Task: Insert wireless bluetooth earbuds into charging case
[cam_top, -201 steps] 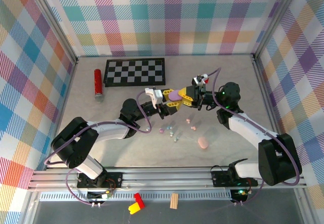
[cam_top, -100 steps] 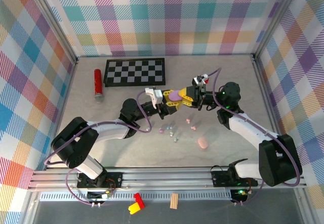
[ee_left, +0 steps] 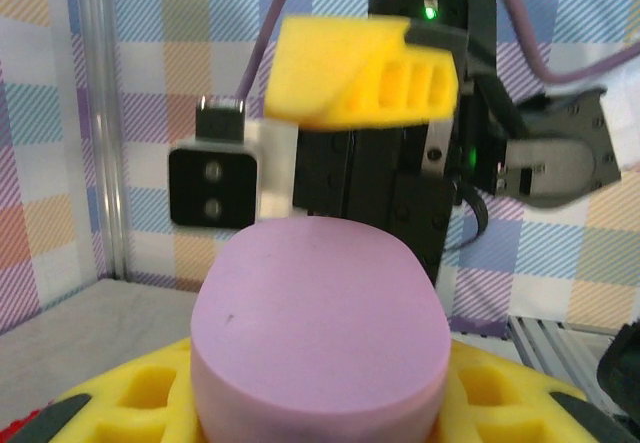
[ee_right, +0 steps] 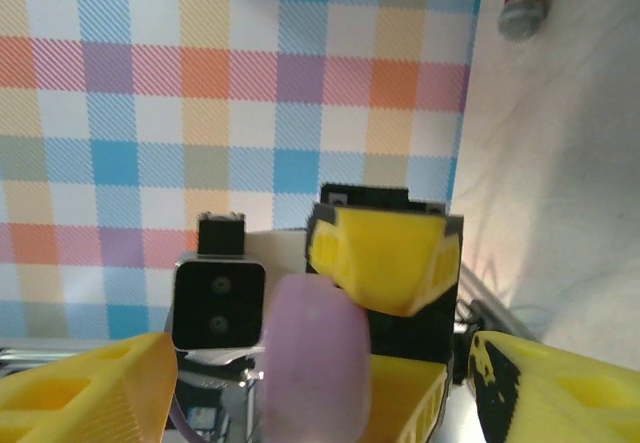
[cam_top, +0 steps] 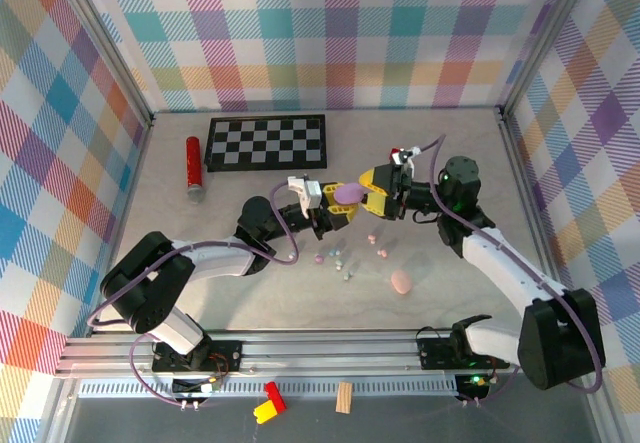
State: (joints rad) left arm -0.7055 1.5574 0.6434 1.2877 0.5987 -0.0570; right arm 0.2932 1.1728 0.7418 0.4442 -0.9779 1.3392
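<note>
Your right gripper (cam_top: 377, 191) has let go of the purple charging case (cam_top: 347, 194), and its fingers now stand wide apart. Your left gripper (cam_top: 343, 202) clamps that case above the scattered earbuds (cam_top: 340, 259).

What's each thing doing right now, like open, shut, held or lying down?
purple case, shut, held in the air by left gripper.
left gripper, shut on the purple case.
right gripper, open, facing the purple case.
pink case, shut, lying on the table.
earbuds, loose on the table.
red tube, lying on its side.
checkerboard, lying flat.
</note>
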